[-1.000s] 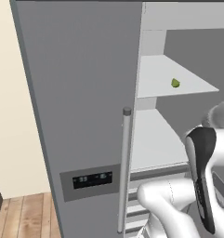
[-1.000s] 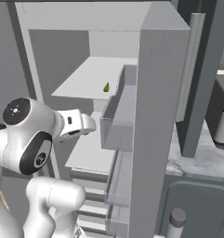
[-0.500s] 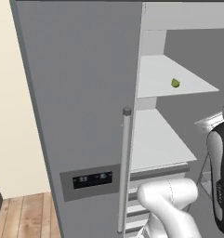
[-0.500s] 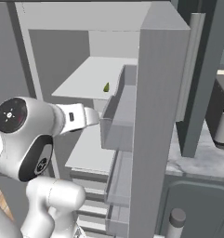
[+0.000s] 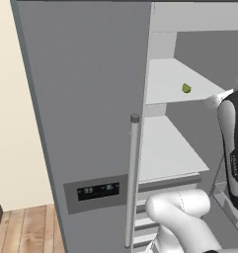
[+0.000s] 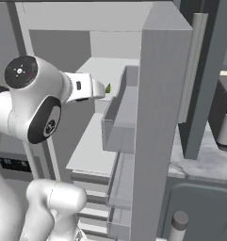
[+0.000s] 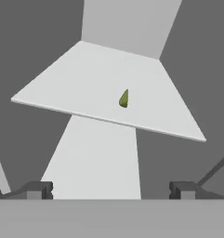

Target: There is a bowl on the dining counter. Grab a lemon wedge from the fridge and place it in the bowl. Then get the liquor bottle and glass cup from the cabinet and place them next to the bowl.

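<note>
base views flank fridge (image 5: 86,99), hand view inside

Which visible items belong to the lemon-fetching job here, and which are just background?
Job:
- lemon wedge, on the upper shelf
- fridge, right door open
- end effector, open, short of the wedge

Background:
- lower shelf
- door bins
- appliance on the counter
- wood floor

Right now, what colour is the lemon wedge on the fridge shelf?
The lemon wedge is yellowish-green, almost olive, on a pale grey shelf. The hand view shows it best.
</note>
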Robot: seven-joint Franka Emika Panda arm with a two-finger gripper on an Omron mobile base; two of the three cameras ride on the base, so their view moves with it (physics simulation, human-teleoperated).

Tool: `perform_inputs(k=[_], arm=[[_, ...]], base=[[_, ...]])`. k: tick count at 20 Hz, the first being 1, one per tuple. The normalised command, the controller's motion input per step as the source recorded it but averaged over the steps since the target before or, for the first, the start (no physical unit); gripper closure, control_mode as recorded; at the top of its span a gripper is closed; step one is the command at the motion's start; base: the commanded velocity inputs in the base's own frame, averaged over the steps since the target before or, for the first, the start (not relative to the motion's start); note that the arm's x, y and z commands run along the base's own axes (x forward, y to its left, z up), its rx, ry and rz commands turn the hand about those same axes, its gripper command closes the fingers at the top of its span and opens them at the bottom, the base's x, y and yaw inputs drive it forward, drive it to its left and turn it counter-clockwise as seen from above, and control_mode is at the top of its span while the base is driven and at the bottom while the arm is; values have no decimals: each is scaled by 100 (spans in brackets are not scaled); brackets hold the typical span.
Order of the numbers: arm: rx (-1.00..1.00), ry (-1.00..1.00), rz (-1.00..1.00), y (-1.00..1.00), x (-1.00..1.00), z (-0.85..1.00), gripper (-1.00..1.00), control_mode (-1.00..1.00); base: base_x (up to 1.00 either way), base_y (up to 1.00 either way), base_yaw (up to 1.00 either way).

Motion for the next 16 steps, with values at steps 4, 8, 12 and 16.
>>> perform_inputs(k=[4,8,12,16], arm=[[0,-3,-2,2,39,1,-100,-100],[0,-4,-2,5,48,-2,-100,-100],[0,-2,-1,5,50,-4,-100,-100],[3,0,-1,0,54,-13,-100,-100]], base=[[0,0,0],[0,0,0],[0,0,0],[0,0,0]])
